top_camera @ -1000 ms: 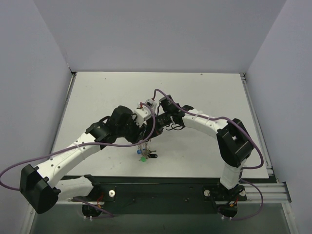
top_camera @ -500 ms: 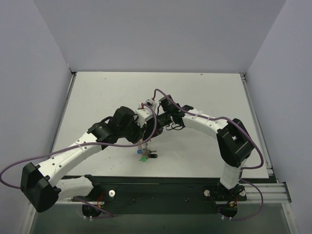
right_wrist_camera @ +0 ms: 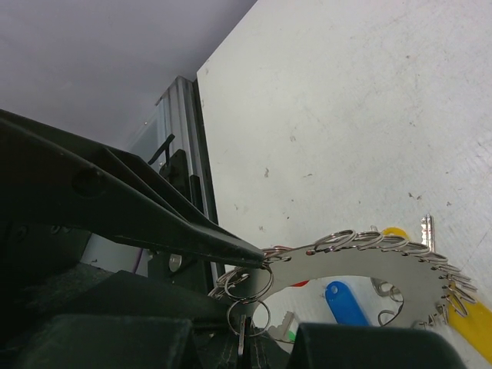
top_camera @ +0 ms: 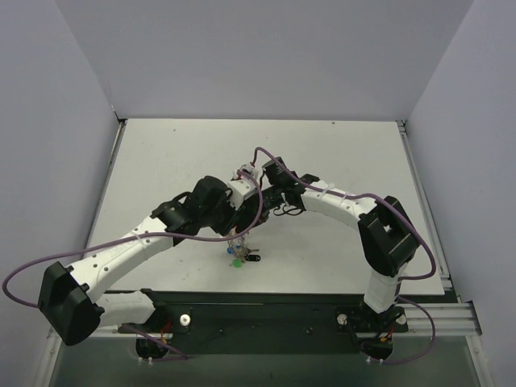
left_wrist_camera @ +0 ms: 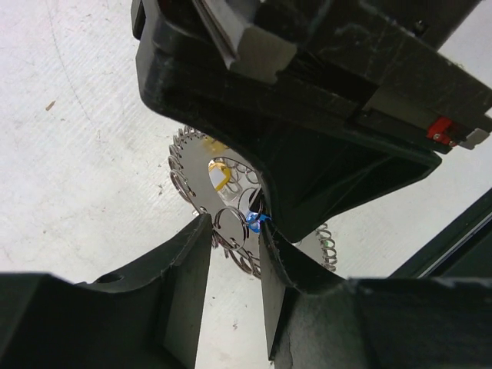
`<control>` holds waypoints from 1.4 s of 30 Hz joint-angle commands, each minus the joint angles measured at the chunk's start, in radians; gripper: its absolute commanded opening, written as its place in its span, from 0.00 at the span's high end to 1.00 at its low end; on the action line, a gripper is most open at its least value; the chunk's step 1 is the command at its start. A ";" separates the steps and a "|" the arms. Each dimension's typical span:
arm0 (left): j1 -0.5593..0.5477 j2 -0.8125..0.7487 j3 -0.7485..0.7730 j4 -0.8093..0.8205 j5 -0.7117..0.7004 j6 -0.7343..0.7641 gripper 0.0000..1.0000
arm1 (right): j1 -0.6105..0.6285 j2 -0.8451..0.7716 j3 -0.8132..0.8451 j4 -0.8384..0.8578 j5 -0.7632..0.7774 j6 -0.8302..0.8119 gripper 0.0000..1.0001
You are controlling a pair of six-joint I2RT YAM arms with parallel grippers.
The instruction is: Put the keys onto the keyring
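Observation:
The keyring point(right_wrist_camera: 361, 265) is a flat silver ring fringed with small split rings. It hangs in the air with my right gripper point(right_wrist_camera: 265, 260) shut on its rim. Blue point(right_wrist_camera: 346, 302) and yellow point(right_wrist_camera: 470, 317) tags and a silver key point(right_wrist_camera: 427, 225) dangle from it. From above, the keyring point(top_camera: 237, 242) hangs below both grippers, with blue, green and black heads at its bottom. My left gripper point(left_wrist_camera: 234, 231) is open. One small split ring point(left_wrist_camera: 231, 227) of the keyring's fringe sits between its fingertips, close to the left finger point(left_wrist_camera: 192, 254). The right gripper point(left_wrist_camera: 323, 146) fills the top of the left wrist view.
The white table point(top_camera: 339, 153) lies under both arms, with grey walls on three sides. A black rail point(top_camera: 266, 310) with the arm bases runs along the near edge. The purple cables point(top_camera: 266, 153) loop over the wrists.
My left arm has pushed a little to the right, toward the hanging keyring. The right arm and the keyring have stayed where they were.

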 commanded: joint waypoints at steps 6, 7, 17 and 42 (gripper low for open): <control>-0.015 0.029 0.038 0.054 -0.055 0.007 0.65 | 0.005 -0.002 0.015 0.056 -0.050 0.004 1.00; -0.016 0.030 0.036 0.055 -0.058 0.008 0.67 | 0.005 -0.004 0.015 0.059 -0.052 0.005 1.00; -0.026 0.032 0.036 0.063 -0.088 0.008 1.00 | 0.005 -0.005 0.012 0.063 -0.055 0.008 1.00; -0.024 -0.282 -0.097 0.259 -0.053 -0.025 1.00 | 0.002 -0.082 -0.012 0.060 -0.073 0.005 1.00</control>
